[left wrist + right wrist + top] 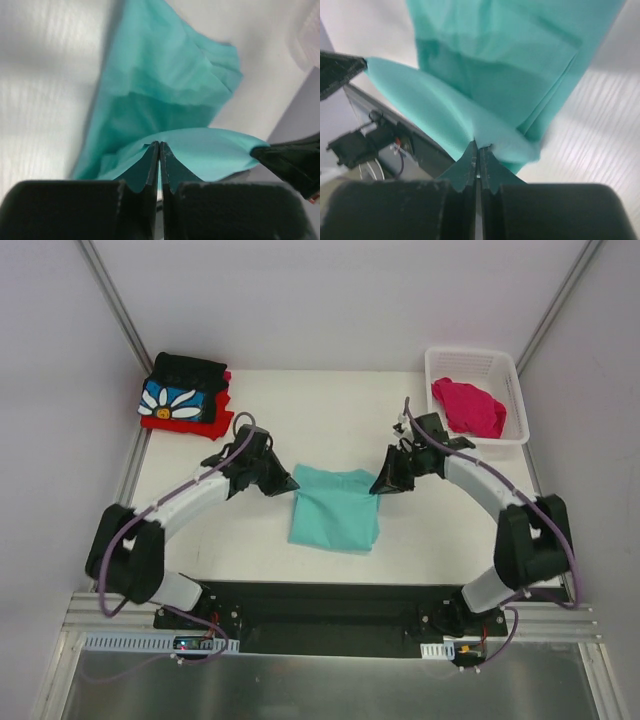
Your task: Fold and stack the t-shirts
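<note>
We are finding no readable text, label, brand or number in any view. We are seeing only a wordless print, a white daisy on blue, on the black t-shirt at the worktop's far left corner.

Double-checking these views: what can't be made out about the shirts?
- Top view: red shirt mostly hidden under the black daisy shirt.
- Top view: pink shirt, bunched in the basket, hides its own underside.
- Wrist views: teal shirt cut off by frame edges; left hand and right hand cover the pinched cloth.
</note>
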You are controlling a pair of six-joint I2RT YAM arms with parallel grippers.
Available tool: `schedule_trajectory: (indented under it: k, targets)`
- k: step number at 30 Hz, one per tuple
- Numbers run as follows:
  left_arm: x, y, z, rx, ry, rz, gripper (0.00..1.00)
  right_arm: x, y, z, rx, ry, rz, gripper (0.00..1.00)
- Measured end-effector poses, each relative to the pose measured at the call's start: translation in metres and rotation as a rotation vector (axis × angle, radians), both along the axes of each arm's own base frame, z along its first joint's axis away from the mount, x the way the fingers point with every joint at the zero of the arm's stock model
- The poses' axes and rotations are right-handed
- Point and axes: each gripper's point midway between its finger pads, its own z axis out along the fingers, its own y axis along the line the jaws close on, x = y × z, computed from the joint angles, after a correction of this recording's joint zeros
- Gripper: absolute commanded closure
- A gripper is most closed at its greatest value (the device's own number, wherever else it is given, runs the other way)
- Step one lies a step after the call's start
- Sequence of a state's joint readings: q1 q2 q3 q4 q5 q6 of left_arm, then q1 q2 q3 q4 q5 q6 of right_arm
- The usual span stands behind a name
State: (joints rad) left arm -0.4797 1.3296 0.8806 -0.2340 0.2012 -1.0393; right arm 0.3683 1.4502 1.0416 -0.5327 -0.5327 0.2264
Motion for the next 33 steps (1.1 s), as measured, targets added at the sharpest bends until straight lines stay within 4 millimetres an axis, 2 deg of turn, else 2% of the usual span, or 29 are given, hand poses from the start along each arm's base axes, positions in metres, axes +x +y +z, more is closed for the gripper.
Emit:
schedule_trajectory:
  k: [3, 5, 9, 11, 13, 16, 19, 20, 24, 29, 31, 32, 33]
  targets:
    - [0.035, 0.005, -0.038, 0.033, 0.084, 0.015, 1.00, 0.047, -0.006, -0.025, -0.008, 0.042, -0.040, 0.99]
    - [0.058, 0.006, -0.052, 0.036, 0.110, 0.012, 1.00, 0.081, -0.011, -0.032, 0.001, 0.053, -0.063, 0.99]
    - [0.122, -0.004, -0.053, -0.003, 0.069, -0.026, 1.00, 0.149, -0.022, -0.044, 0.013, 0.020, -0.090, 0.98]
    - [0.149, -0.008, -0.049, -0.016, 0.026, -0.043, 1.00, 0.161, -0.024, -0.053, 0.010, 0.023, -0.089, 0.97]
    - [0.162, -0.010, -0.049, -0.014, 0.006, -0.056, 1.00, 0.162, -0.024, -0.064, 0.010, 0.043, -0.081, 0.97]
    - [0.165, -0.011, -0.053, -0.008, 0.006, -0.074, 1.00, 0.156, -0.022, -0.072, 0.002, 0.071, -0.067, 0.94]
    - [0.163, -0.010, -0.058, 0.001, 0.020, -0.084, 1.00, 0.151, -0.016, -0.073, -0.003, 0.071, -0.045, 0.82]
    - [0.163, -0.010, -0.061, 0.004, 0.023, -0.087, 1.00, 0.150, -0.015, -0.073, -0.006, 0.071, -0.039, 0.81]
    - [0.164, -0.007, -0.071, 0.015, 0.037, -0.090, 1.00, 0.148, -0.013, -0.075, -0.023, 0.066, -0.024, 0.91]
    - [0.166, -0.006, -0.072, 0.025, 0.036, -0.093, 1.00, 0.147, -0.009, -0.074, -0.033, 0.045, -0.002, 0.91]
    - [0.170, -0.007, -0.067, 0.026, 0.021, -0.098, 1.00, 0.147, -0.007, -0.072, -0.034, 0.037, 0.006, 0.87]
    - [0.174, -0.008, -0.064, 0.024, 0.010, -0.100, 0.97, 0.147, -0.007, -0.072, -0.035, 0.033, 0.008, 0.85]
    - [0.178, -0.009, -0.061, 0.022, -0.001, -0.102, 0.82, 0.149, -0.007, -0.071, -0.038, 0.029, 0.009, 0.84]
